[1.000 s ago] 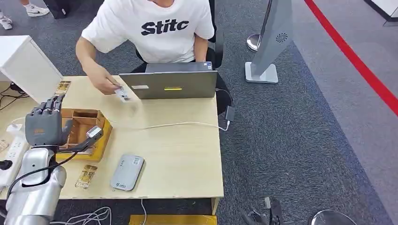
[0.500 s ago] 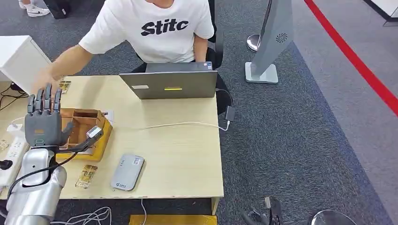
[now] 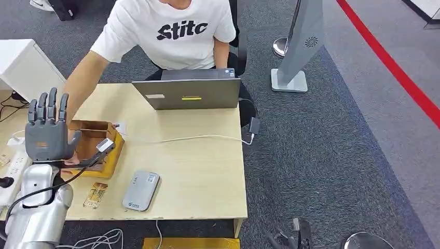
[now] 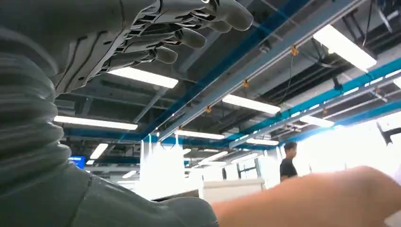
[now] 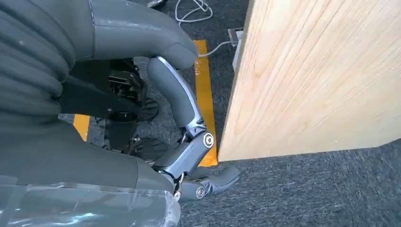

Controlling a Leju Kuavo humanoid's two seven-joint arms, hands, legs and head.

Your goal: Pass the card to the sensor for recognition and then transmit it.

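Hovering over the wooden box (image 3: 96, 142): left hand (image 3: 47, 129), fingers spread, palm empty.
Person's arm (image 3: 85, 85) reaches behind it to the box; card unseen; sensor (image 3: 140, 190) right of box; right hand (image 5: 184, 142) beside bench (image 5: 312, 75), fingers loosely curled, empty.

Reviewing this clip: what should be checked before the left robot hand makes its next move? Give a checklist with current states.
1. Left robot hand free, fingers apart: ok.
2. Person's arm out of the way: not ok; it reaches to the box beneath the raised hand.
3. Card to pick located: cannot tell; hand and arm hide the box's inside.
4. Sensor uncovered on the table: ok.
5. Right robot hand out of the way: ok; it hangs by the table's edge, holding nothing.
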